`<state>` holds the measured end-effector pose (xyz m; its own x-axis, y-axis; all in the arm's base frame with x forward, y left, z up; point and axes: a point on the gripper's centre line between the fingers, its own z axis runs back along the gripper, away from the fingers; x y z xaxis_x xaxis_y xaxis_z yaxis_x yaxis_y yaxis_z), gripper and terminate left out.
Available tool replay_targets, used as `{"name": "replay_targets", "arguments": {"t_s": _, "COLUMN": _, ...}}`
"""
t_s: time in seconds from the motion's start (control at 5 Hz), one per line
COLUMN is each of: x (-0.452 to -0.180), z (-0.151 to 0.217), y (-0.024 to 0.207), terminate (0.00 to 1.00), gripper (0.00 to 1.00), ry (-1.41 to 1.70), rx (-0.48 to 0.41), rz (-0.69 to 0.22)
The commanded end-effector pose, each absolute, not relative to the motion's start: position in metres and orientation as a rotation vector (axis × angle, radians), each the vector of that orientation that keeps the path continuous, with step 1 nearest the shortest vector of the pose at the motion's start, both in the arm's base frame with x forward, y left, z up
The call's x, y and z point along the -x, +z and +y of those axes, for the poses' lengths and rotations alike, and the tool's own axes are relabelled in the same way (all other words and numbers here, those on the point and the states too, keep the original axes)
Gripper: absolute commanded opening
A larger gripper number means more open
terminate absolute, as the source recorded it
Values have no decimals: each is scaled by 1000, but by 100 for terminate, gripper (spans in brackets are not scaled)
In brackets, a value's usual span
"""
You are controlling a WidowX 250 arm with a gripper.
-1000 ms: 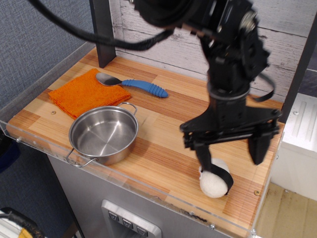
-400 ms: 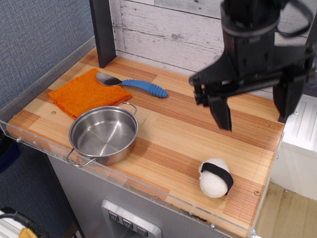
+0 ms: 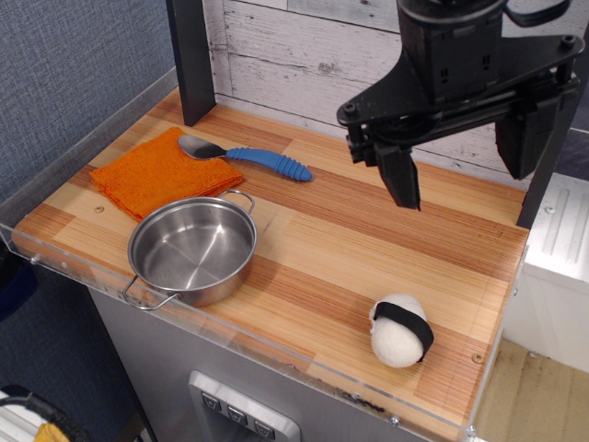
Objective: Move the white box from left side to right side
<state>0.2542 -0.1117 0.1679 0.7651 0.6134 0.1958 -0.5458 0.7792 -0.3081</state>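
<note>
The white box (image 3: 400, 331) is a small white egg-like lump with a black band around its middle. It lies on the wooden table top near the front right corner. My gripper (image 3: 457, 170) hangs well above it. Its two black fingers are spread wide apart and hold nothing. The left finger (image 3: 401, 177) shows whole; the right one (image 3: 520, 138) is short and dark against the black post.
A steel pot (image 3: 192, 250) stands at the front left. An orange cloth (image 3: 161, 172) lies behind it, with a blue-handled spoon (image 3: 247, 157) at its far edge. A clear plastic rim (image 3: 276, 354) runs along the table's front. A black post (image 3: 191, 57) stands at the back left.
My gripper has let go of the white box and risen straight up off it. The box stays where it was set, at the front right.
</note>
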Motion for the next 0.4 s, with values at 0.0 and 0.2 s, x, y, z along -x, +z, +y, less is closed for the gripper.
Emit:
{"name": "replay_targets", "arguments": {"t_s": 0.0, "x": -249, "z": -107, "y": 181, "terminate": 0, "gripper": 100, "ry": 634, "rx": 274, "rz": -335}}
{"name": "replay_targets", "arguments": {"t_s": 0.2, "x": -249, "z": -107, "y": 181, "terminate": 100, "gripper": 100, "ry": 634, "rx": 274, "rz": -335}}
